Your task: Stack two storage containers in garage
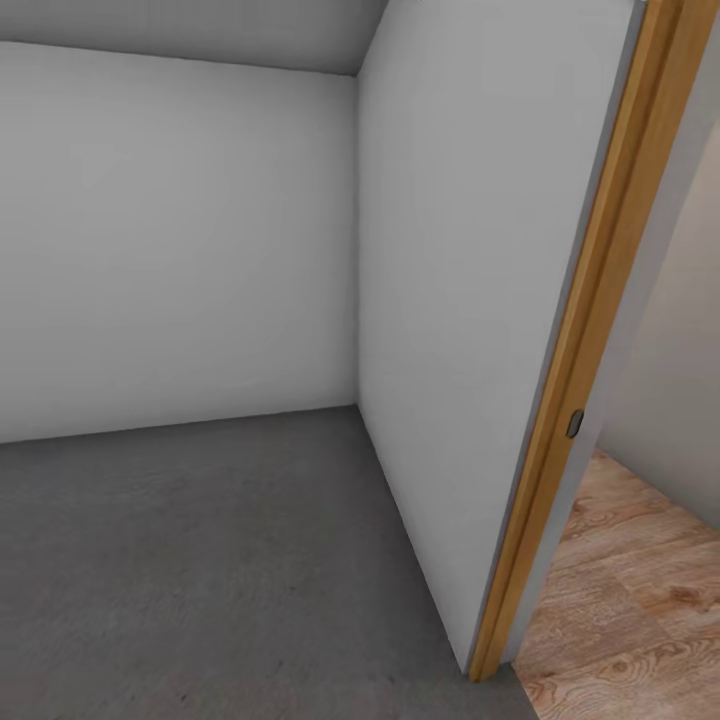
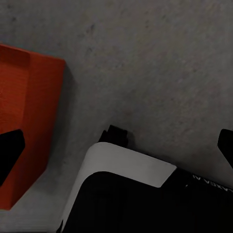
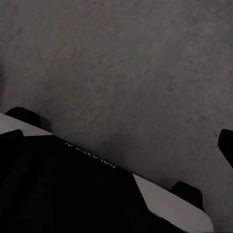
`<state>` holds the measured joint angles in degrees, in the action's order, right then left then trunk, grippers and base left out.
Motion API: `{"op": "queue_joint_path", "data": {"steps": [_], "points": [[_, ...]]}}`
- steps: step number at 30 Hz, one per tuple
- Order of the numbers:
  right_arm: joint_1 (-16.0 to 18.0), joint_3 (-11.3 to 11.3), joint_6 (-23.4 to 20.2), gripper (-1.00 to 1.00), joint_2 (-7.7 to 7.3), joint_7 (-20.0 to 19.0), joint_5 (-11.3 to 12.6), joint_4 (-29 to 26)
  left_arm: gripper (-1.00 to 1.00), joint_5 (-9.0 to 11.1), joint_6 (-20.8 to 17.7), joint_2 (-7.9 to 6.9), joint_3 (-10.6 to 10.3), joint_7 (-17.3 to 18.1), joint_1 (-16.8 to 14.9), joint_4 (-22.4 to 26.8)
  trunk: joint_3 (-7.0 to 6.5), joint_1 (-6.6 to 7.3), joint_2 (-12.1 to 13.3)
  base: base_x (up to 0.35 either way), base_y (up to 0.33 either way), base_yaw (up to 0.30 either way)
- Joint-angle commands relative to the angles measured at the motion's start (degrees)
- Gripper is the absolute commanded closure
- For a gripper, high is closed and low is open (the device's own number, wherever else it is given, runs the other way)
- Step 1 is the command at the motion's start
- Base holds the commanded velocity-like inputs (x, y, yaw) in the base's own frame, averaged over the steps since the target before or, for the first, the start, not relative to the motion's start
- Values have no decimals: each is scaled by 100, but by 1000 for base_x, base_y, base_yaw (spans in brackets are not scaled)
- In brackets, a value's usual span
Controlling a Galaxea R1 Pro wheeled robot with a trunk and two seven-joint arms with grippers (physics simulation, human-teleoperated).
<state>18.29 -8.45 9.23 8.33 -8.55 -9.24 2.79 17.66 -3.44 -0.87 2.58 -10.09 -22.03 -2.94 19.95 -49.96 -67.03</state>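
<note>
Containers first: one orange bin [image 2: 29, 121] shows in the left wrist view, over the grey concrete floor [image 1: 200, 560] of the garage — whether it rests there or is carried, I cannot tell. Both tools' fingers barely show, so open or closed is unclear. Stacking looks undone — no second bin visible.

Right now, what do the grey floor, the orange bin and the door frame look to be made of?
The floor looks like bare concrete: matte, mottled grey, slightly rough. The storage container reads as moulded plastic, probably: flat, uniform orange-red with crisp edges and little shine. The door frame appears to be wood or wood-look trim, smooth honey-brown. As a simulator render, these are looks only.
</note>
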Motion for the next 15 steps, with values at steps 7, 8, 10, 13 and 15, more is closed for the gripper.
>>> {"op": "queue_joint_path", "data": {"steps": [7, 8, 10, 13, 15], "points": [[0, -43, 37, -100, 12, -3, 2, 39, -100, 9, -7, -1, 24, -6, 72, -13, -120, 154, 278, 0, 0, 0], [-2, -43, 35, -100, 15, -4, 2, 45, -100, 9, -7, -1, 24, -7, 91, -12, -138, 176, 318, 0, 0, 0], [-5, -43, 35, -100, 17, -5, 2, 76, -100, 9, -7, -1, 24, -5, 117, -13, -174, 220, 398, 0, 0, 0], [-6, -43, 35, -100, 15, -6, 2, 116, -100, 9, -11, -2, 24, -3, 140, -14, -228, 286, 518, 0, 0, 0], [-8, -43, 35, -100, 10, -6, 2, 129, -100, 9, -14, -1, 22, -3, 166, -14, -264, 330, 599, 0, 0, 0]]}}
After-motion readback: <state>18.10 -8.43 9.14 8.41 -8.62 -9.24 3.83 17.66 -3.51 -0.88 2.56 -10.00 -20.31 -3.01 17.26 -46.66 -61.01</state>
